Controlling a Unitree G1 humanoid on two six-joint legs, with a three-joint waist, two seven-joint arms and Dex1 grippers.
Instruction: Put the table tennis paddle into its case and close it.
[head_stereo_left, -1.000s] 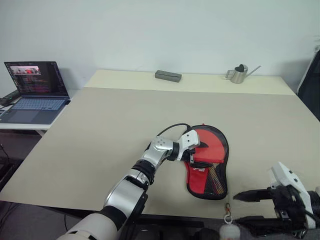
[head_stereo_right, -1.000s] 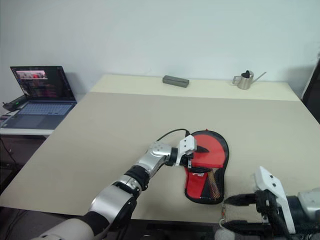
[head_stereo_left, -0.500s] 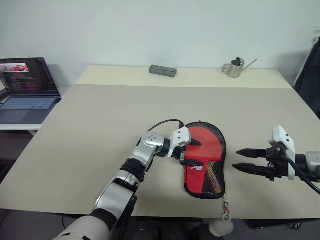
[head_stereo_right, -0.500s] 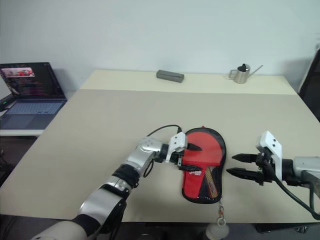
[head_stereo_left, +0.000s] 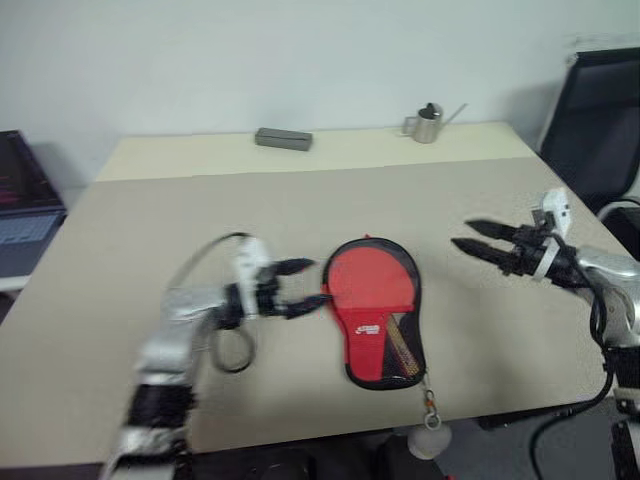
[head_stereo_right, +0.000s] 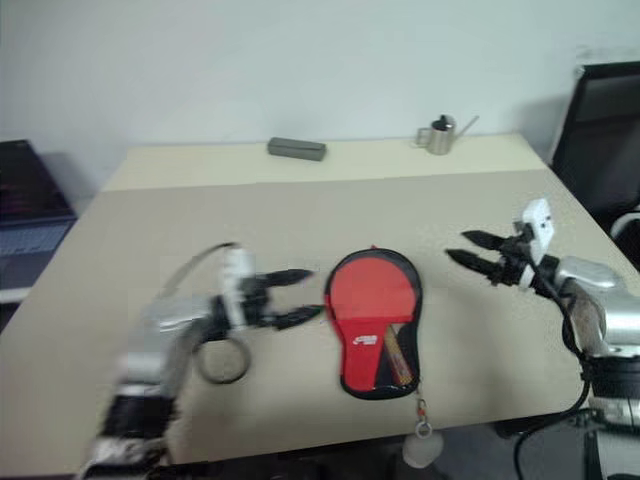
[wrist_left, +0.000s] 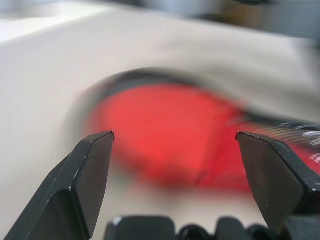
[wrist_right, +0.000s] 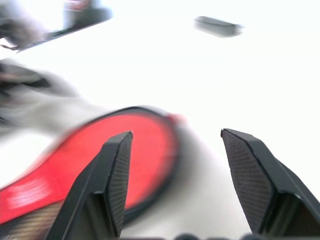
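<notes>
Paddle-shaped red fabric case (head_stereo_left: 375, 310) w/ black trim, frame centre: prob. soft, light; grab by rim. Left gripper (head_stereo_left: 303, 285) & right gripper (head_stereo_left: 470, 236) both spread, empty.

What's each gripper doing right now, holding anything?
Left gripper: open, empty, just left of the case.
Right gripper: open, empty, right of the case.

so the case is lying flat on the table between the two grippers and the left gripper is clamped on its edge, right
Not quite. The case does lie flat on the table between the two grippers, but the left gripper is not clamped on its edge. The left eye view shows it open beside the case, its fingers apart and holding nothing. The right gripper is open too, off to the other side.
</notes>
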